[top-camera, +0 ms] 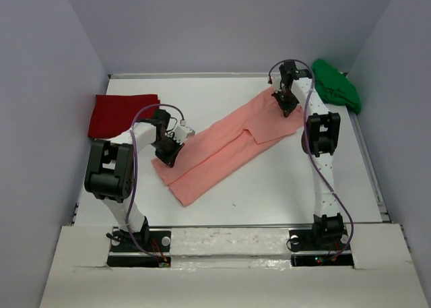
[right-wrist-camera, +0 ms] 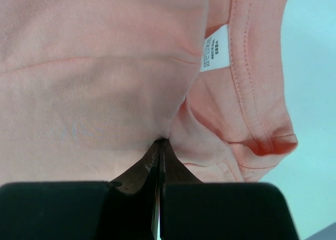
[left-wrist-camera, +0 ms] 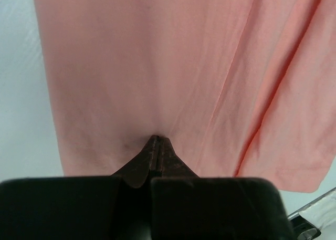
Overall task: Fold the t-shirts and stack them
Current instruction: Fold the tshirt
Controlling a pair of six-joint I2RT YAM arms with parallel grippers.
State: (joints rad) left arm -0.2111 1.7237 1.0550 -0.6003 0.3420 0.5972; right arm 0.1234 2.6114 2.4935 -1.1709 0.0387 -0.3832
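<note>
Right wrist view, right tool point(right-wrist-camera: 160, 143) pinched on salmon-pink shirt point(right-wrist-camera: 94, 93), white care label point(right-wrist-camera: 216, 50) print unreadable; left tool point(left-wrist-camera: 155, 141) pinching it too

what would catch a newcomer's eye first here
The salmon-pink shirt stretches in a long diagonal band across the middle of the table. The left gripper pinches its near-left end and the right gripper its far-right collar end. Next come the deep red shirt, flat at the far left, and the green shirt, bunched far right.
</note>
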